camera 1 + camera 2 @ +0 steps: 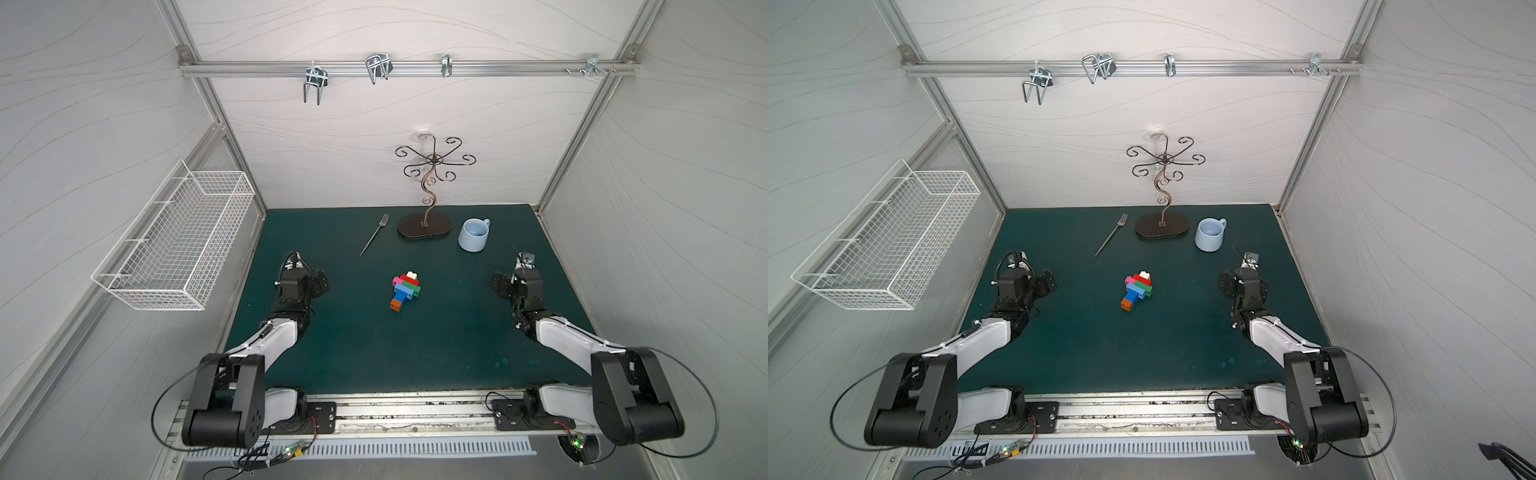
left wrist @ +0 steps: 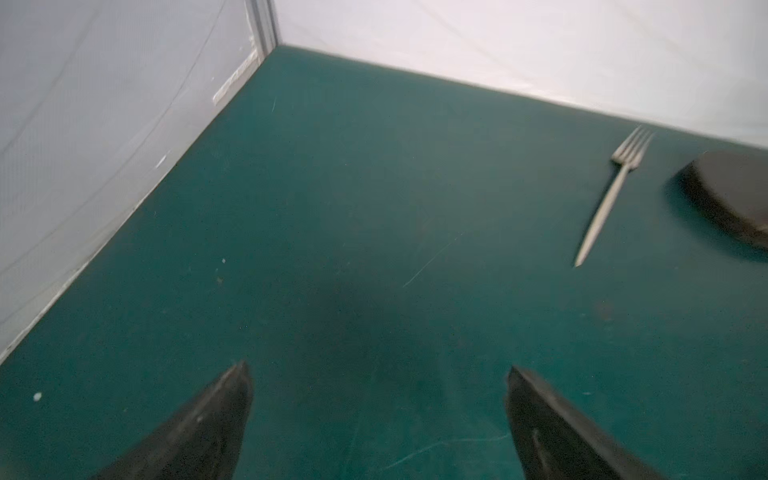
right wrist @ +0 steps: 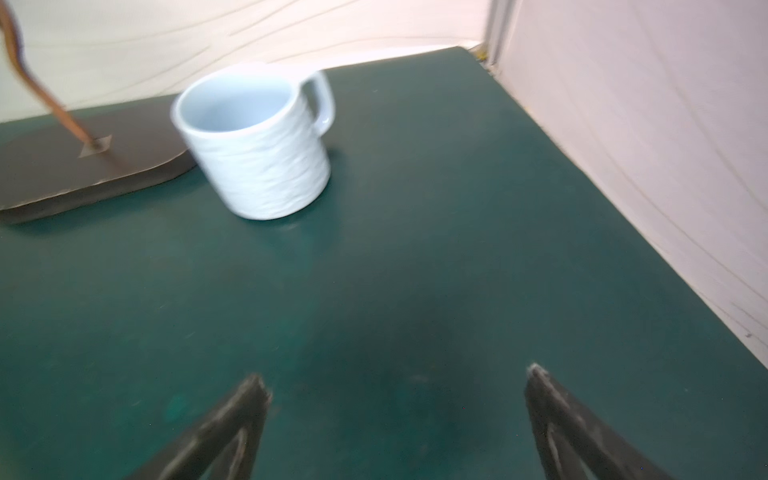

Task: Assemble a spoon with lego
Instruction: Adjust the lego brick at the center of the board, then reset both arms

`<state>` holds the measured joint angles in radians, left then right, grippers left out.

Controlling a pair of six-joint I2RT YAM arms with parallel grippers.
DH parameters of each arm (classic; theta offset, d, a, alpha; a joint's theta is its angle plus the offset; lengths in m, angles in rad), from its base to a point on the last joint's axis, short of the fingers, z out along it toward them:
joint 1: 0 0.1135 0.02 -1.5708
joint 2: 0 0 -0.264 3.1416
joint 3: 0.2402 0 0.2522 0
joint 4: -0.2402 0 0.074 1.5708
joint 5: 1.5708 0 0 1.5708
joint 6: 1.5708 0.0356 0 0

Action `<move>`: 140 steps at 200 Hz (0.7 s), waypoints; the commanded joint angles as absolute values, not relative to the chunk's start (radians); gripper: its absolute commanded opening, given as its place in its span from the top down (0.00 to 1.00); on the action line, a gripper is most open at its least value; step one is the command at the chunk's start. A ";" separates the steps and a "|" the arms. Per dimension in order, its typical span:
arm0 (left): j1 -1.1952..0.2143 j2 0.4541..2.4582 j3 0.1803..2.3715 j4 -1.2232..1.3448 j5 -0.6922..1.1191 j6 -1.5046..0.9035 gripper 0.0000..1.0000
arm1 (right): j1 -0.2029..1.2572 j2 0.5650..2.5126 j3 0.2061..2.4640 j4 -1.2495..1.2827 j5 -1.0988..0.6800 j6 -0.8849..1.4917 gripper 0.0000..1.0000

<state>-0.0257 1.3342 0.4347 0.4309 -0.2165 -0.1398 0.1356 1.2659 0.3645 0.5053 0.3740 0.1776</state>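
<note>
The spoon (image 1: 405, 289) lies flat in the middle of the green mat, seen in both top views (image 1: 1138, 289). All the lego is joined in it: an orange brick (image 1: 395, 305) ends the blue stem, and green, red, pink and cream bricks form the head. My left gripper (image 1: 316, 284) hangs well to the left of it, open with only mat between the fingers (image 2: 378, 370). To the spoon's right, equally far off, my right gripper (image 1: 503, 286) is open and empty too (image 3: 397, 374). Neither wrist view shows the spoon.
A silver fork (image 1: 374, 235) lies at the back of the mat, next to the dark base of a curled metal stand (image 1: 424, 227). A pale blue mug (image 1: 473, 235) stands upright to the right of that base. A white wire basket (image 1: 174, 237) hangs on the left wall.
</note>
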 commanded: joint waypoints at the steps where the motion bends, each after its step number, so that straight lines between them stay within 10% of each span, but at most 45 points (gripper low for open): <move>1: -0.027 1.404 0.448 0.629 -0.207 -0.037 0.01 | 0.100 1.312 0.248 0.898 0.259 0.082 0.01; 36: -0.001 1.542 0.371 0.911 -0.171 -0.030 0.00 | 0.103 1.638 0.246 1.280 0.213 0.020 0.01; 53: 0.003 1.570 0.391 0.929 -0.153 -0.016 0.00 | 0.105 1.551 0.402 0.821 0.171 0.030 0.01; 140: 0.005 1.551 0.421 0.836 -0.164 -0.036 0.00 | 0.121 1.594 0.437 0.833 0.264 0.036 0.01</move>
